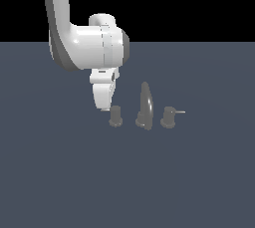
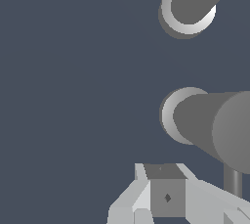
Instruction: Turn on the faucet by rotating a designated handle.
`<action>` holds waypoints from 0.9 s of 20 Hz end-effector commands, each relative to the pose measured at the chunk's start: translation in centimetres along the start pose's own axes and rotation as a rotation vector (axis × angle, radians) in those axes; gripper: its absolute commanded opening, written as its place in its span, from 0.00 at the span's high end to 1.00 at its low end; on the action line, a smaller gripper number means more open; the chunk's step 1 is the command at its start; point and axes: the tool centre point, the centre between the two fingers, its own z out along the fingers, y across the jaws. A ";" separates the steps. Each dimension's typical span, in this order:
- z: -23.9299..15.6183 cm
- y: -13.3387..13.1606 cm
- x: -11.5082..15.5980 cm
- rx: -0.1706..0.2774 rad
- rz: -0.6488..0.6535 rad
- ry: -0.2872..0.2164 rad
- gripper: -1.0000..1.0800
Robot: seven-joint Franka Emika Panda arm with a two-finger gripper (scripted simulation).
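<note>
Gripper: fingertips just left of the handle in the exterior view; at the bottom of the wrist view; whether the jaws are apart or together, cannot tell.
Handle: stubby grey knob, exterior view's left of the spout, just below the gripper; lever pin partly hidden.
Spout: tall, tapering, between knobs.
Twin knob: pin points toward the exterior view's right.
</note>
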 end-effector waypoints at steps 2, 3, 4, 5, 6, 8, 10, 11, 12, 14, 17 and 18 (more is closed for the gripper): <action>0.1 -0.1 0.0 0.001 0.004 -0.001 1.00; 0.1 -0.1 0.0 0.001 0.004 -0.001 1.00; 0.0 -0.1 0.0 0.000 0.003 0.000 1.00; 0.0 0.3 -0.1 0.000 0.003 0.000 1.00; 0.0 0.6 -0.3 0.000 0.003 0.000 1.00; 0.0 1.2 -0.7 0.000 0.003 0.000 1.00; 0.0 1.9 -1.1 0.000 0.003 0.000 1.00; 0.0 2.2 -1.3 0.000 0.003 0.000 1.00; 0.1 2.6 -1.5 0.000 0.003 0.000 1.00; 0.0 2.9 -1.6 0.001 0.004 -0.001 1.00; 0.0 2.8 -1.1 0.007 0.009 -0.002 1.00; 0.0 3.2 -1.0 0.006 0.009 -0.002 1.00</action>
